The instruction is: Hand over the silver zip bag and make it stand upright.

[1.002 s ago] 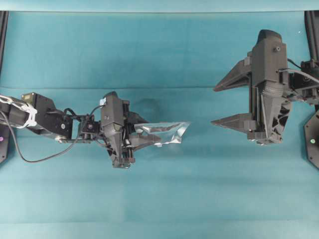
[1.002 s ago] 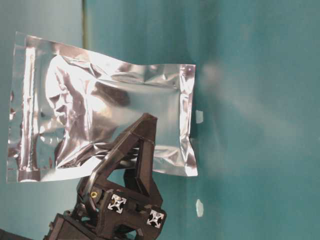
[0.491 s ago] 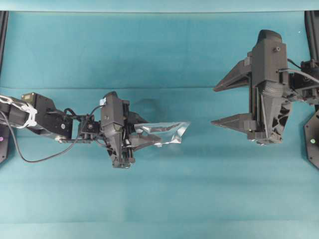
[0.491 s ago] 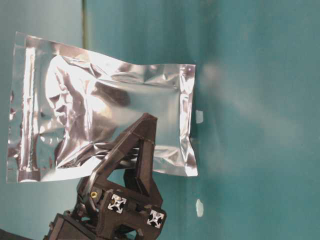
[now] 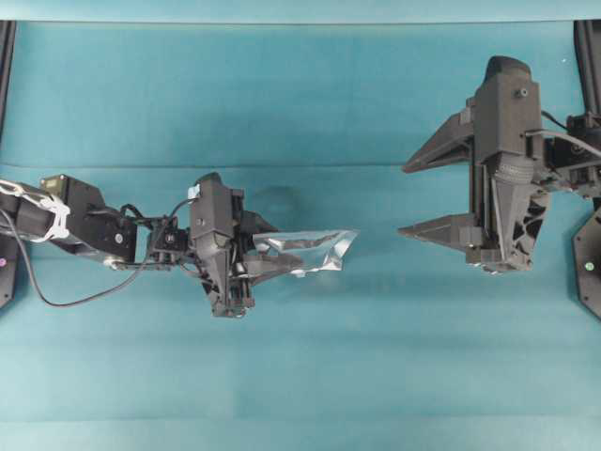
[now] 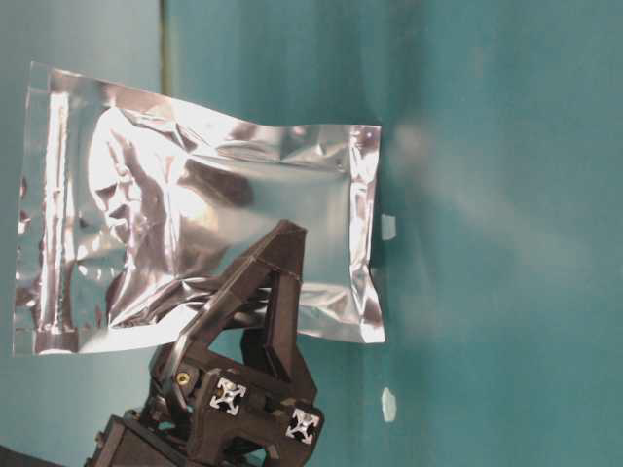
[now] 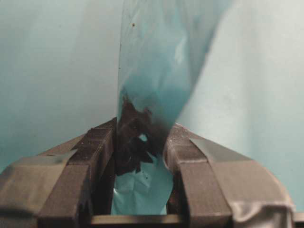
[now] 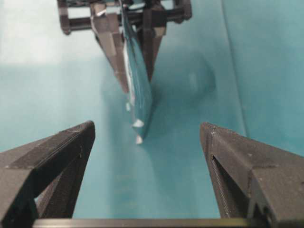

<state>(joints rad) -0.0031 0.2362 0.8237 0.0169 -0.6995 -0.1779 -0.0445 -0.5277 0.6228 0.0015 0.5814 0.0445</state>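
The silver zip bag [image 5: 310,252] is a crinkled foil pouch held off the teal table, edge-on to the overhead view. My left gripper [image 5: 268,254] is shut on its near end. In the table-level view the bag [image 6: 185,233] faces flat on, with the left fingers [image 6: 263,292] clamped over its lower part. In the left wrist view the bag [image 7: 152,71] rises between the shut fingers [image 7: 97,152]. My right gripper [image 5: 413,197] is wide open and empty, to the right of the bag and apart from it. In the right wrist view the bag [image 8: 137,90] hangs ahead, between the open fingertips [image 8: 80,137].
The teal table cloth [image 5: 300,376] spreads all round. Dark frame rails stand at the left edge [image 5: 6,56] and right edge [image 5: 590,56]. A small pale speck [image 6: 388,226] shows on the cloth behind the bag.
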